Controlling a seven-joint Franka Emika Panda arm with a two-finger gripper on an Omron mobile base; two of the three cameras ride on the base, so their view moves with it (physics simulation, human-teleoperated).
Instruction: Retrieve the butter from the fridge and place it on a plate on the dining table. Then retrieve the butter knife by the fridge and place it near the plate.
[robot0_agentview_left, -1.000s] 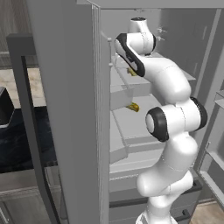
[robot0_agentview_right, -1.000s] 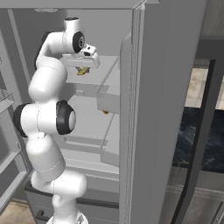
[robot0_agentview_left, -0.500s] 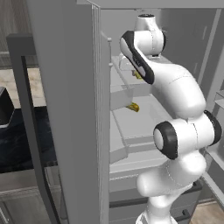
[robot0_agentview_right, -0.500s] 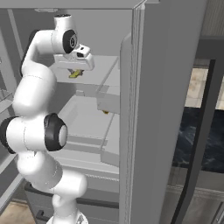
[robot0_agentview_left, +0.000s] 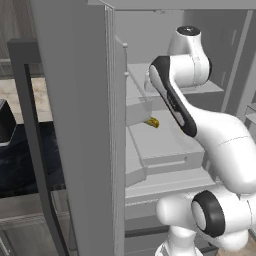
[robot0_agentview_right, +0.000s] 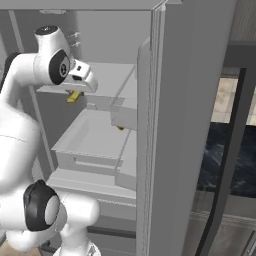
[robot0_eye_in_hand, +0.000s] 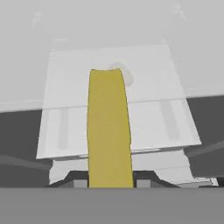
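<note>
One yellow butter (robot0_eye_in_hand: 109, 127) stick, long, slab-sided, in the jaws

The butter (robot0_eye_in_hand: 109, 131) looks matt and smooth; the fridge (robot0_agentview_left: 80, 100) walls look smooth matt grey.

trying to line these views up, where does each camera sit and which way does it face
Left base view: behind the arm's left, facing the open fridge; white arm at right.
Right base view: behind its right, same fridge shelves; arm at left, butter under the hand.
Hand view: looks along the pincer, shut on the butter, towards a shelf.
Right base and hand views share the butter.
</note>
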